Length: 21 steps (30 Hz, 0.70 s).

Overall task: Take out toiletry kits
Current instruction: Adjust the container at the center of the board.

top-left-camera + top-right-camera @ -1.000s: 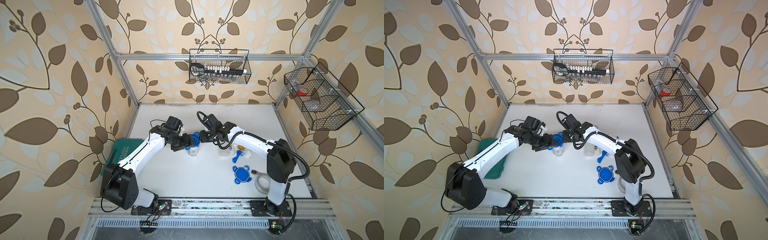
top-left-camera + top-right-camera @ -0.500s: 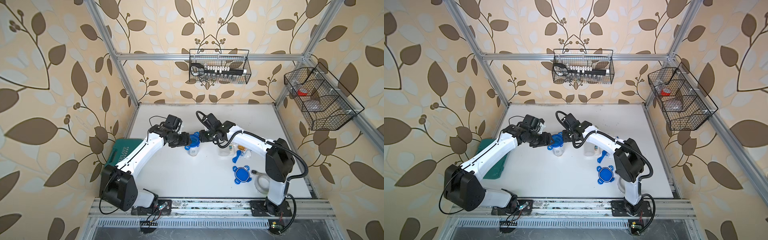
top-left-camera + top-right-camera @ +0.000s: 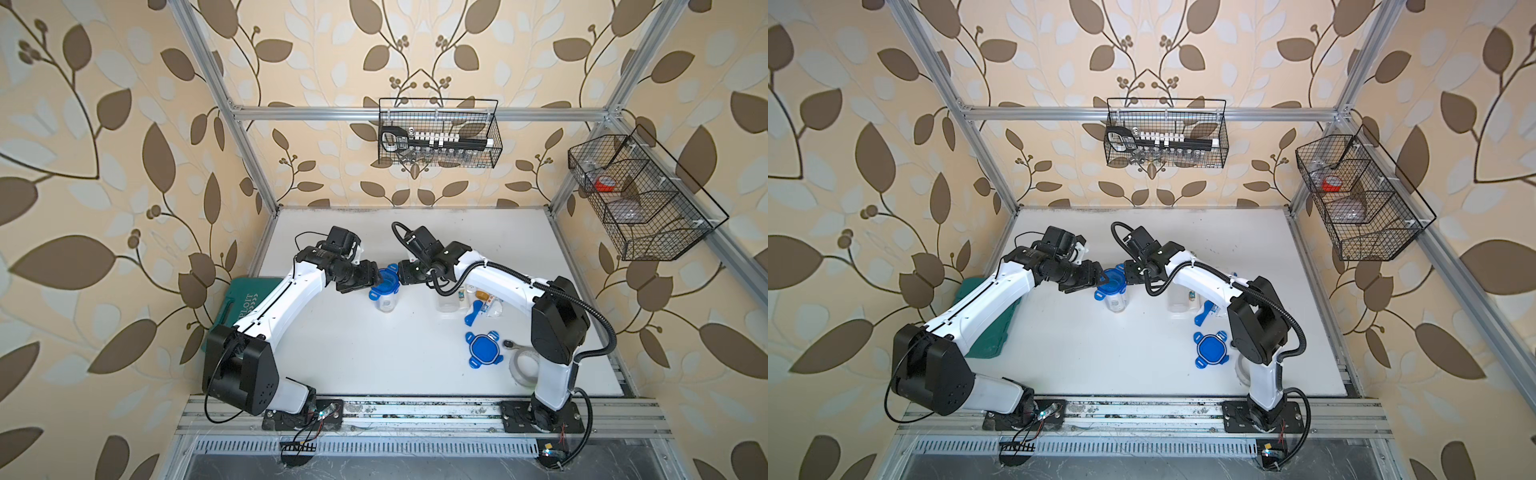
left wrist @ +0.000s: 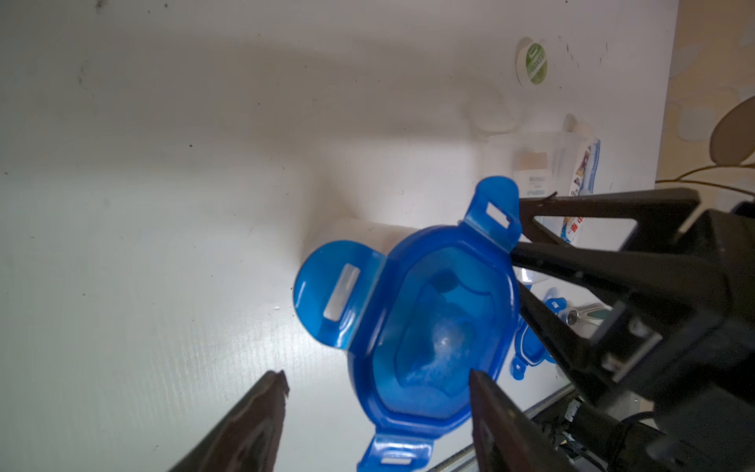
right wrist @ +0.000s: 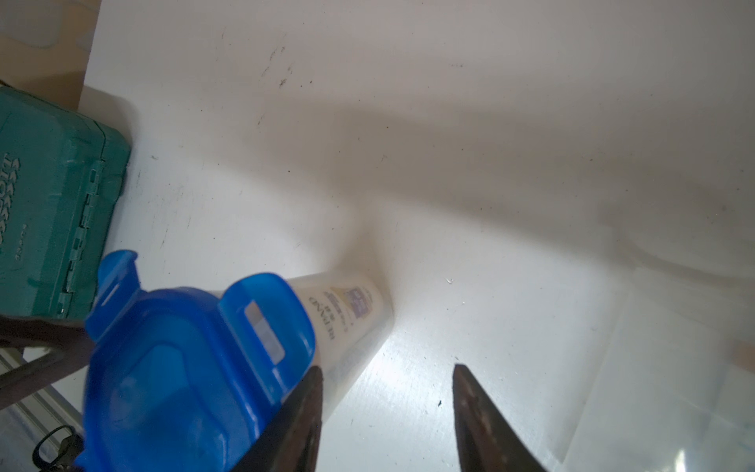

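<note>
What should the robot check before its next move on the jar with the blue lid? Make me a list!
1. The blue lid off the jar: not ok, it sits on top.
2. The lid tabs unclipped: three stick out in the left wrist view; the rest, cannot tell.
3. The left gripper ready: ok, jaws open at the lid.
4. The right gripper free: ok, jaws open and empty, beside the lid.
5. A kit inside: ok, a white bottle shows through the jar wall.
6. The other kit out: ok, its pieces lie by the open jar.
</note>
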Tool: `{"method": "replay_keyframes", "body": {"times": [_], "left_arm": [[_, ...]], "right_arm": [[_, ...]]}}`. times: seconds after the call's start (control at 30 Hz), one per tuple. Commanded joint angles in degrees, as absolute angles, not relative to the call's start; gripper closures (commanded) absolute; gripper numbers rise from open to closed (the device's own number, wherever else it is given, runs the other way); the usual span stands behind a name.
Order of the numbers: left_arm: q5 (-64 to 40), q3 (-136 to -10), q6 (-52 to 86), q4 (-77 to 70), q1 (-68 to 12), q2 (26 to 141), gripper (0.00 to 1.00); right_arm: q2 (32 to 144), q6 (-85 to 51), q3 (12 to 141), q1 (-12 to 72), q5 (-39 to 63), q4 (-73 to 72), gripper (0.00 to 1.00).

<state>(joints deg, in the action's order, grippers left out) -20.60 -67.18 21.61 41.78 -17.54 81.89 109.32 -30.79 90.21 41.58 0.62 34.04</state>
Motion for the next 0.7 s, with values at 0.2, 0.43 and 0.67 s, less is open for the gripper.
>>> {"method": "replay_keyframes", "body": {"times": [0.2,0.43,0.67], "left_arm": [[-21.86,-66.71,23.17,38.53,-17.48,86.30,0.30],[-23.88,-63.32,24.29,38.03,-18.10,84.37,0.32],[-24.26,-63.62,25.07,39.15,-18.63,83.53,0.32]], "right_arm": [[111.80,-31.32,94.91,41.49,-3.02,37.66,0.49],[113.64,-30.85,97.98,41.53,-3.36,39.10,0.49],[118.15,-30.36,105.71,41.93,-1.83,41.07,0.49]]}}
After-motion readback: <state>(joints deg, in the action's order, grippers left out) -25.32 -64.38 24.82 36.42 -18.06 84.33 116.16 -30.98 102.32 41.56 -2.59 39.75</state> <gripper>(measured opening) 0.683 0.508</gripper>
